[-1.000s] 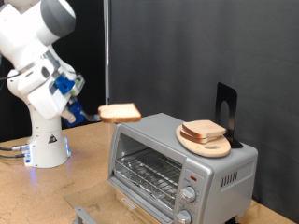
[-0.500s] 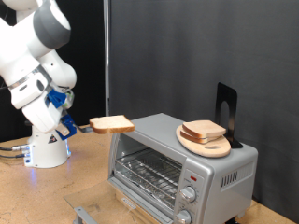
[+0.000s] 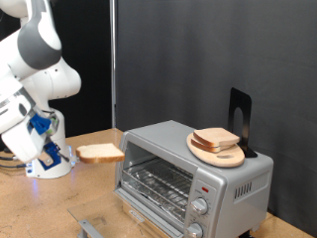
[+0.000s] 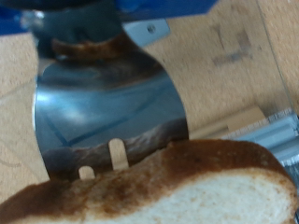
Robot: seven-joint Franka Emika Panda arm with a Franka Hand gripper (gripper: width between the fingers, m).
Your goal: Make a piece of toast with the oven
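My gripper is shut on a spatula carrying a piece of toast, a pale slice with a tan-brown crust held flat in the air at the exterior view's left, beside and just left of the oven. The silver oven has a glass door, a wire rack inside and two round knobs at its lower right. In the wrist view the piece of toast fills the near field, with the spatula's blade under its far edge over the wooden table.
A round wooden plate with two more slices of bread lies on the oven's top, next to a black stand. The robot's white base stands at the left. A grey object lies at the table's front.
The arm has swung down and to the exterior view's left, lowering the slice from above the oven's top corner to about the height of the oven door.
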